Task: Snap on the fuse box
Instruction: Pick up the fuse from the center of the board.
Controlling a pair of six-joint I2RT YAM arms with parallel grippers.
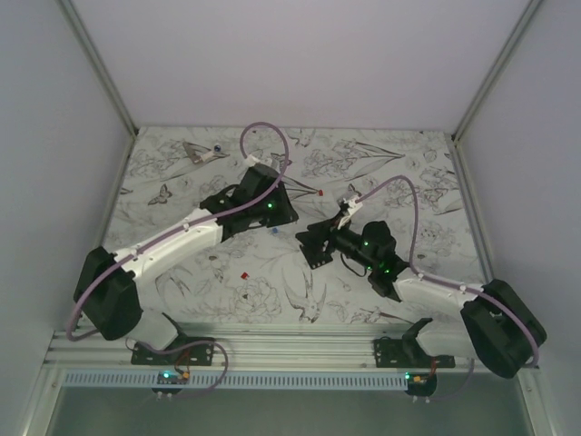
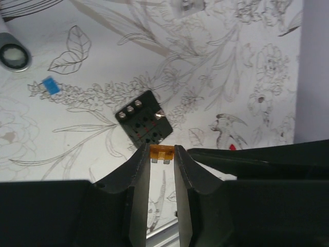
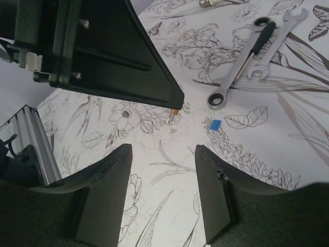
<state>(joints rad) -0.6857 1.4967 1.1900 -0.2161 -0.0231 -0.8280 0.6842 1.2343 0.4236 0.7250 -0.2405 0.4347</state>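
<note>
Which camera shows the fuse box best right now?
Left wrist: the fuse box lies unobstructed, top face visible, just beyond the left gripper's held orange fuse. Top and right wrist views don't clearly show it.

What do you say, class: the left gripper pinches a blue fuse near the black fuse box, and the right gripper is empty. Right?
Not quite. The fuse in the left gripper is orange, not blue, as the left wrist view shows. It is near the fuse box, and the right gripper is empty.
</note>
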